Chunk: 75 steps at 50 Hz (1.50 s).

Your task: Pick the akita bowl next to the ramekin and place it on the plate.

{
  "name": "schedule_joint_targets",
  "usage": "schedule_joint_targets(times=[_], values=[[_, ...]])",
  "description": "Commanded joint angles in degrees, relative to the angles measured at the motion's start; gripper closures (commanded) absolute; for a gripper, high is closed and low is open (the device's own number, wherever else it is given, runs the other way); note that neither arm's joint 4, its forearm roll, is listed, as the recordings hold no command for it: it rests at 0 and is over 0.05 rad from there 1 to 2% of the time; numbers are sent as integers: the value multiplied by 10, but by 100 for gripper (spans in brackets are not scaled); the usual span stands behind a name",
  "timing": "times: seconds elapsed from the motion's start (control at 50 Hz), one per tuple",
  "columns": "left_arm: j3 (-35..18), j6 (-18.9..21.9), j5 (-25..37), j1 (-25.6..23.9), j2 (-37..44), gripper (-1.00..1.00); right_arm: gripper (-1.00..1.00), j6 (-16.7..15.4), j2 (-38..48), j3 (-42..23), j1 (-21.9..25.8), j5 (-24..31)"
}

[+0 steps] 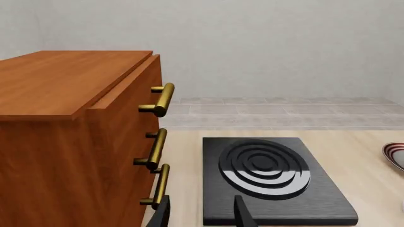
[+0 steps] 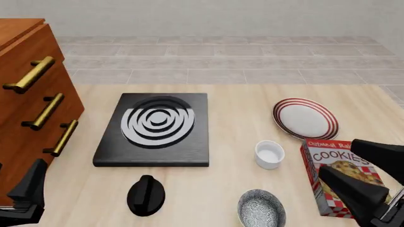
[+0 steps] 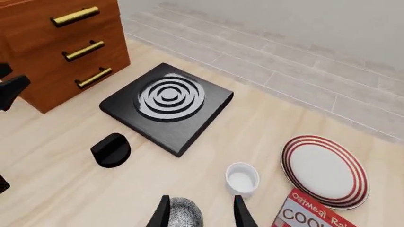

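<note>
**Light wood table, tiled floor behind, arms at near edge**

Pale wooden table [image 2: 240,99] under grey tile floor and plain wall. Landmark: ramekin [image 2: 269,154], white, upright. Akita bowl [image 2: 261,208] just nearer than ramekin, close beside but apart, speckled inside, resting on table. Plate [image 2: 305,118] with red rim stripes beyond ramekin, slightly right, bare. Cookie box [image 2: 338,176] right of ramekin, near plate's front edge. Black burner block [image 2: 155,129] left of ramekin; black knob [image 2: 145,195] left and nearer. Wooden drawer cabinet [image 2: 31,99] with brass handles far left. Right gripper [image 3: 200,212] spread apart, holding nothing, hovering over bowl in right wrist view. Left gripper [image 1: 200,213] parted, holding nothing, next to cabinet, well away from ramekin.
</note>
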Motion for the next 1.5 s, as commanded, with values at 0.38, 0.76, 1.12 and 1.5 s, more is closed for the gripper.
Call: schedule_joint_targets(times=[0.38, 0.76, 1.12, 1.5], values=[[0, 0, 0, 0, 0, -100, -100, -9, 56, 14, 56, 18], [0, 0, 0, 0, 0, -100, -100, -26, 90, 14, 63, 33], [0, 0, 0, 0, 0, -100, -100, -33, 134, 42, 45, -5], [0, 0, 0, 0, 0, -100, -100, -42, 182, 69, 34, -57]])
